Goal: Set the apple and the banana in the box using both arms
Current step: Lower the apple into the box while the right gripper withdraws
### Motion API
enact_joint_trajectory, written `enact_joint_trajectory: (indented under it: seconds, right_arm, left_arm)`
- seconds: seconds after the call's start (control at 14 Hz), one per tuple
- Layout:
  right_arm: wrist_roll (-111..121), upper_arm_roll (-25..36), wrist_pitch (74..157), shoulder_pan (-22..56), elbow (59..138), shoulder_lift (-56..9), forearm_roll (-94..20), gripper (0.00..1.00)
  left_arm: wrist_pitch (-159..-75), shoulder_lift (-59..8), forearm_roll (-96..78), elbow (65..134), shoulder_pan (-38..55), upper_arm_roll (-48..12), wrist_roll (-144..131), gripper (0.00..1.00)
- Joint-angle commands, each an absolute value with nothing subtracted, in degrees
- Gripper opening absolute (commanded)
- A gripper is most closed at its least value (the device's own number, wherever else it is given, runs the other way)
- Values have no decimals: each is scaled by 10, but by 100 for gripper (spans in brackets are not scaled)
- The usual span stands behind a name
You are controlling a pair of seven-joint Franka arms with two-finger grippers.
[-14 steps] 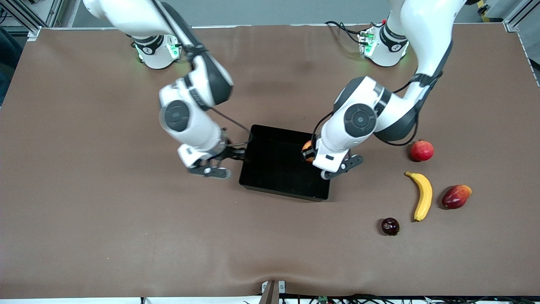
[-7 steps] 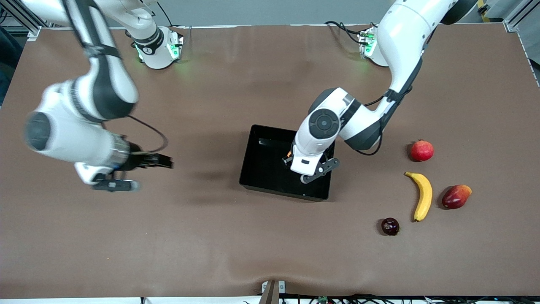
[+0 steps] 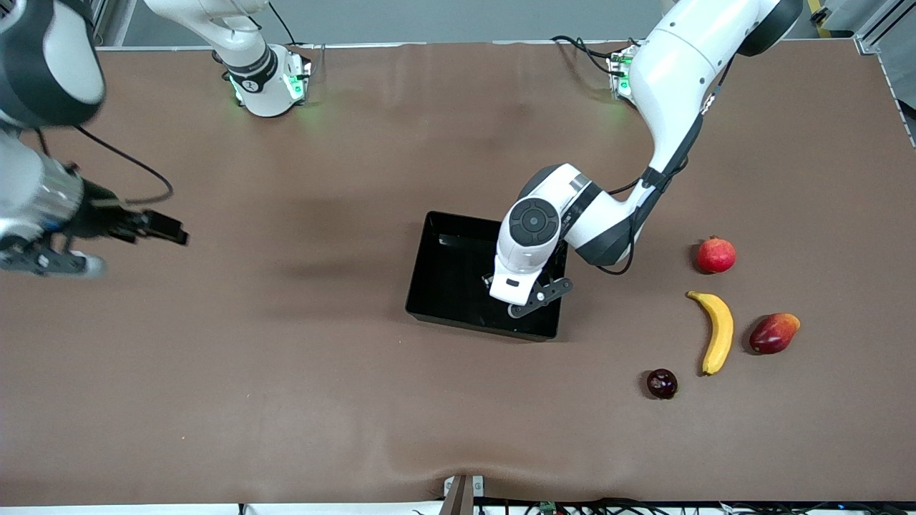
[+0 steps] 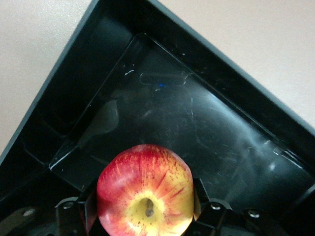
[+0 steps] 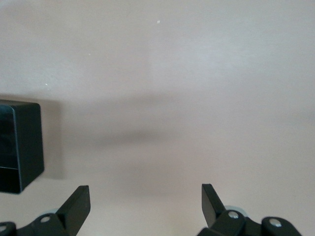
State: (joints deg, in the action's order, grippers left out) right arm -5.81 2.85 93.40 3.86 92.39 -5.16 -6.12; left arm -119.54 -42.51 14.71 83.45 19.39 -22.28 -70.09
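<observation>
The apple [image 4: 145,191], red with yellow streaks, sits between the fingers of my left gripper [image 4: 144,201], which is shut on it. In the left wrist view it hangs over the floor of the black box [image 4: 197,128]. In the front view the left arm [image 3: 533,229] reaches down into the box [image 3: 447,272] and hides the apple. The banana [image 3: 718,330] lies on the table toward the left arm's end, nearer the front camera than the box. My right gripper [image 3: 168,232] is open over bare table at the right arm's end, nothing between its fingers [image 5: 81,201].
A pomegranate [image 3: 716,255], a red-yellow fruit [image 3: 773,332] and a dark plum [image 3: 662,383] lie around the banana. A corner of the box [image 5: 19,147] shows at the edge of the right wrist view.
The right arm swung away from the box toward its own end of the table. The left arm carried the apple from the box's edge to over its inside.
</observation>
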Motion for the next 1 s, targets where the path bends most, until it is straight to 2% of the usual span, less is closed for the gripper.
enact_joint_trajectory:
  seconds: [0.0,0.14,0.64,0.93]
  right_arm:
    - [-56,26,909,16,935,-11,-47,100]
    - [-60,29,883,15,934,17,-42,100]
    - [-55,26,829,2,879,15,-25,100]
    - [-41,27,822,-9,879,14,-10,100]
  left_arm:
    - [-1194,-453,177,818,201,-219,-706,0]
    - [-1207,-462,178,817,200,-218,-706,0]
    - [-1214,-469,190,820,193,-209,-696,0]
    - [-1214,-470,189,821,193,-206,-696,0]
